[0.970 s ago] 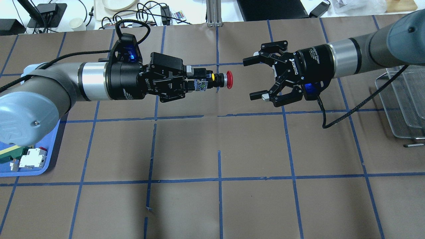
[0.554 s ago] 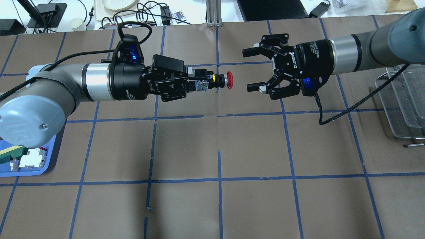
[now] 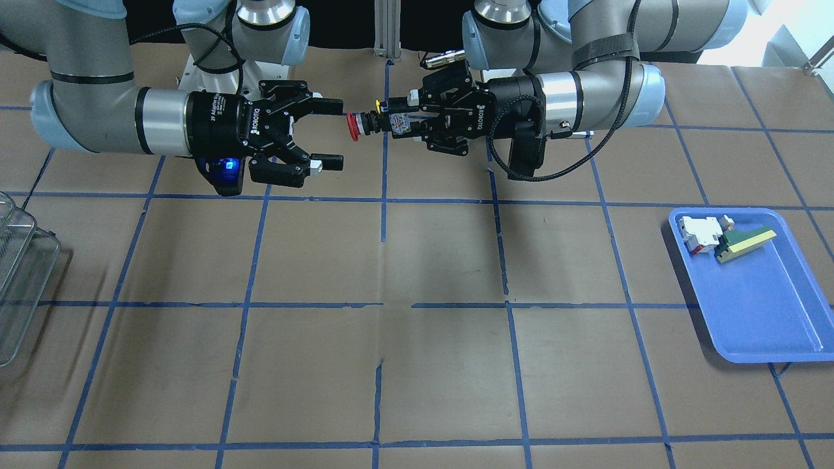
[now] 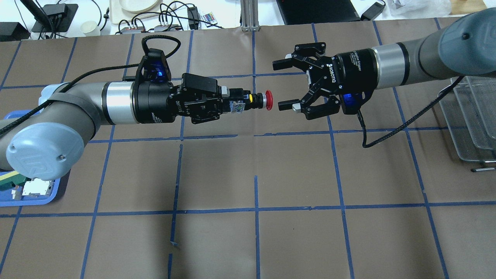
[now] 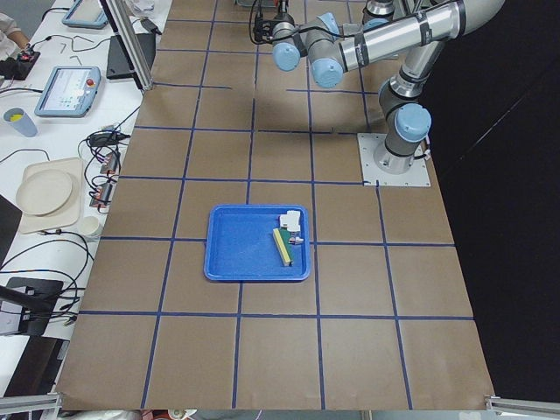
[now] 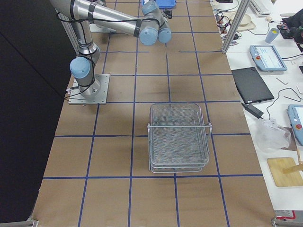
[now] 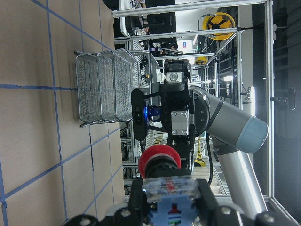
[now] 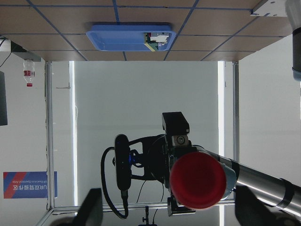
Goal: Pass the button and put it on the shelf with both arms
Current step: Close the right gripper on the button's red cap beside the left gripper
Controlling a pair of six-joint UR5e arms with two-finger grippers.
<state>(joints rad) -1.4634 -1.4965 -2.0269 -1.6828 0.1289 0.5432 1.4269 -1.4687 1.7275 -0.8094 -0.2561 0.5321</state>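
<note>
My left gripper [image 4: 231, 103] is shut on the silvery terminal end of the button [image 4: 267, 100] and holds it level above the table, red cap pointing at my right gripper [image 4: 281, 85]. The right gripper is open and empty, its fingertips a short gap from the cap. The front view shows the same: button [image 3: 354, 126], left gripper [image 3: 405, 121], right gripper [image 3: 335, 133]. The red cap shows in the right wrist view [image 8: 198, 179]. The wire-mesh shelf [image 4: 471, 120] stands at the table's right end, also in the right exterior view [image 6: 179, 137].
A blue tray [image 3: 756, 312] near the table's left end holds a white-and-red block [image 3: 697, 231] and a green-and-yellow wedge [image 3: 746, 242]. An aluminium post [image 4: 248, 15] stands at the table's far edge. Cables and devices lie on the white bench beyond.
My right gripper has moved toward the button, still open, and closed most of the gap to the red cap. The left arm has shifted slightly, still holding the button.
</note>
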